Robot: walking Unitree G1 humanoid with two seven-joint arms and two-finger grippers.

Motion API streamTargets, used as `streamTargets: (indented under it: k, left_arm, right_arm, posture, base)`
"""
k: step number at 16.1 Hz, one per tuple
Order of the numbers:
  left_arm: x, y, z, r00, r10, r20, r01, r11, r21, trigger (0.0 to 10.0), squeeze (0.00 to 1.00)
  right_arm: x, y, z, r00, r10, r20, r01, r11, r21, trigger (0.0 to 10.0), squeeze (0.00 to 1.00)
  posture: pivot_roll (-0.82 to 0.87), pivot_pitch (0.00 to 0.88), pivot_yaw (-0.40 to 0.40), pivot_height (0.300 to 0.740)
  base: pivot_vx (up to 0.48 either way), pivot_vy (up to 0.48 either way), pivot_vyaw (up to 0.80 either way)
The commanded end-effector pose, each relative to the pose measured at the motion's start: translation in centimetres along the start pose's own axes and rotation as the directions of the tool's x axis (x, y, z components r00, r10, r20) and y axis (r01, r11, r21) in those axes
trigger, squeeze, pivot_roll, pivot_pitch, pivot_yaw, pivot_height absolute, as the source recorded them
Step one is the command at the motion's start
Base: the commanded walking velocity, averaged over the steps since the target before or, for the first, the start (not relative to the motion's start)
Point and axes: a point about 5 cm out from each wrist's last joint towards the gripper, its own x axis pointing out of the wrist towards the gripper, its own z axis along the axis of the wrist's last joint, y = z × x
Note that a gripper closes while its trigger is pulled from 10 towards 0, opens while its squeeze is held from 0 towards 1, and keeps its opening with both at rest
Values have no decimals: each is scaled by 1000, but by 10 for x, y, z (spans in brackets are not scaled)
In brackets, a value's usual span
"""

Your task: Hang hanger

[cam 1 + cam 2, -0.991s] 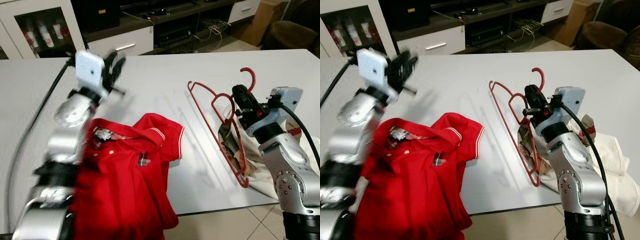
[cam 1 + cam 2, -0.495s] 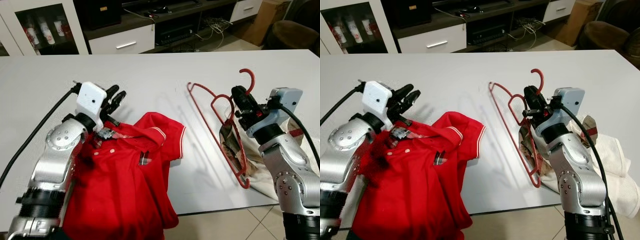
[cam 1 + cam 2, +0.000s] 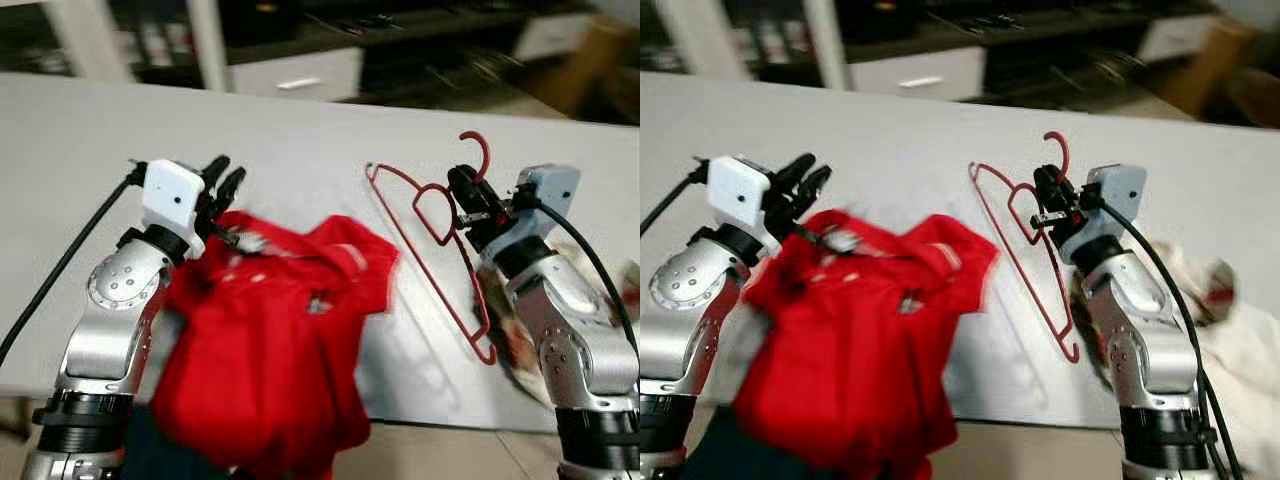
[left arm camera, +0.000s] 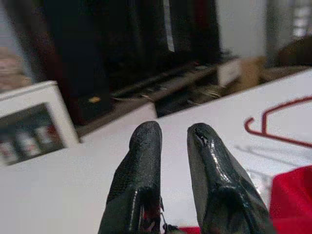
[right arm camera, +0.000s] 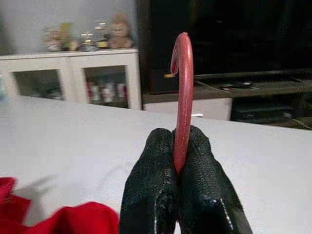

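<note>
**Stock at the white table: shirt left, hanger right**

1. Left gripper (image 3: 222, 181): on your left, above the table (image 3: 300, 130), its two black fingers (image 4: 141, 161) a little apart, holding nothing.
2. Red polo shirt: bunched and blurred, its collar lying on the table, its lower part draped over the table's near edge at the left.
3. Red hanger (image 3: 440, 250): right of the shirt, held tilted with its lower bar end above the table near the near edge.
4. Right gripper (image 3: 463, 190): you see it clamped tight on the hanger's neck just below the hook (image 5: 183, 73).
5. Pale cloth (image 3: 1240, 330): heaped at the table's right near corner, behind the right arm.
</note>
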Motion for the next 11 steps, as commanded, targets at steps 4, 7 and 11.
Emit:
streamTargets:
  k: [4, 7, 11]
  left_arm:
    - [2, -5, 9, 996, -87, 23, 86, 996, 19, 10000, 0]
    - [8, -8, 9, 993, -119, 17, 118, 993, 28, 10000, 0]
    - [10, -23, -7, 988, -142, -66, 144, 989, 28, 10000, 0]
  right_arm:
    - [2, -3, 5, 999, -31, 35, 31, 999, 14, 10000, 0]
    - [-4, -11, 2, 997, -78, 29, 78, 997, 6, 10000, 0]
    - [-6, -24, 6, 986, -161, 38, 159, 986, 51, 10000, 0]
  posture:
    - [100, 103, -19, 740]
    - [84, 102, -13, 740]
    - [66, 108, -15, 740]
  base:
    - [0, 0, 794]
    - [0, 0, 794]
    - [0, 0, 198]
